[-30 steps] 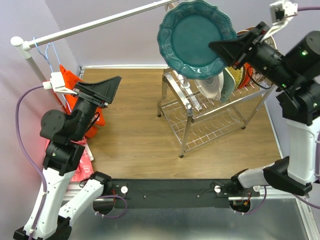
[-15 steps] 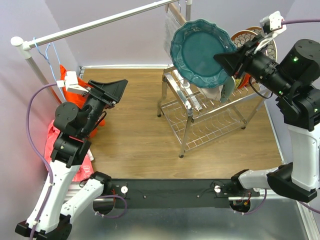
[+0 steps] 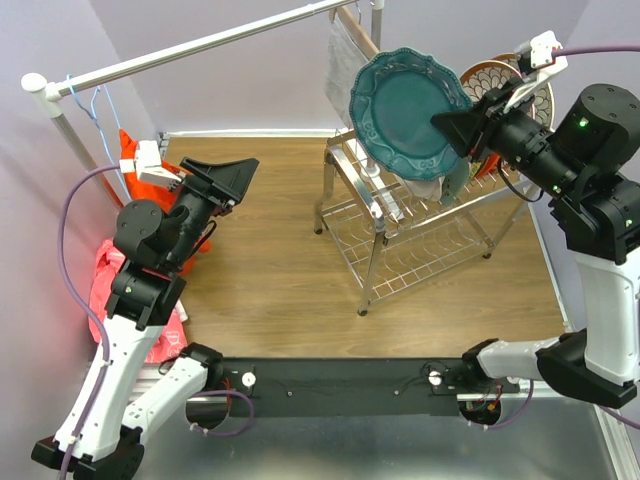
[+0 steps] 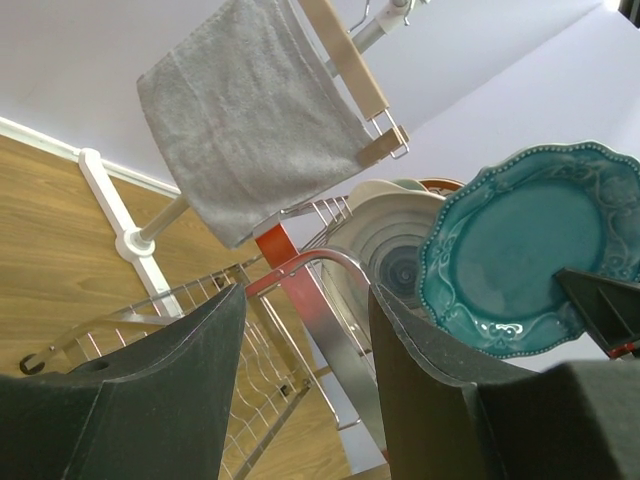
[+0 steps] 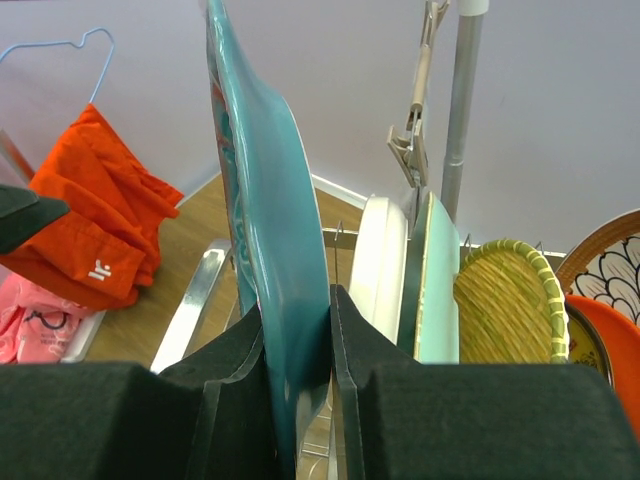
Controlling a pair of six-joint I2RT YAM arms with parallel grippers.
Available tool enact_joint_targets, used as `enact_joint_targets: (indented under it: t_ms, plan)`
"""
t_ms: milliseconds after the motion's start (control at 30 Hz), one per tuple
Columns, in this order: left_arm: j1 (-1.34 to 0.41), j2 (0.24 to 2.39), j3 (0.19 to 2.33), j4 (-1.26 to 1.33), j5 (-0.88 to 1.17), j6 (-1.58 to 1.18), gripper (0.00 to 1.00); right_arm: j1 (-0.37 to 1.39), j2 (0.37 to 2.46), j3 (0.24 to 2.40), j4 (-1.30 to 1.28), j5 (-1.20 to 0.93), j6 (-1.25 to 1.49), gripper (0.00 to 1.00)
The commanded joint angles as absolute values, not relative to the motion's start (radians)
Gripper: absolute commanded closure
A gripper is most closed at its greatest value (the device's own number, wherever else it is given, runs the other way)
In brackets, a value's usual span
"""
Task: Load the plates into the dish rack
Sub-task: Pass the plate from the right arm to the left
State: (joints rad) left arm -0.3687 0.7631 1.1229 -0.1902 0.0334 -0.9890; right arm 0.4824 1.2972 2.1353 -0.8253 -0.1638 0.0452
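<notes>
- The right claw pinches the teal plate by its rim, standing on edge.
- The plate hangs over the dish rack (other plates stand in the top row).
- The left claw is open, holding nothing.

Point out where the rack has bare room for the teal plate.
Free: upper-tier prongs between the dish rack's left end rail and the white plate, under the held teal plate; the whole lower tier. Crowded: the right end, where pale-green plate, yellow woven plate and orange plate pack behind it.
</notes>
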Motion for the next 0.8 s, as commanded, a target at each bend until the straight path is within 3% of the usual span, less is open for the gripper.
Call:
enact_joint_targets:
  t_ms: [0,767]
  plan:
    - [-0.37,0.756,1.111,-0.187,-0.021,-0.997,0.39,0.482,1.264,2.16,-0.706,-0.135,0.038,0.99]
    - [-0.36,0.747,1.049,-0.143,-0.025,-1.002,0.39,0.483,1.359,2.287,-0.827,-0.198,-0.104,1.0]
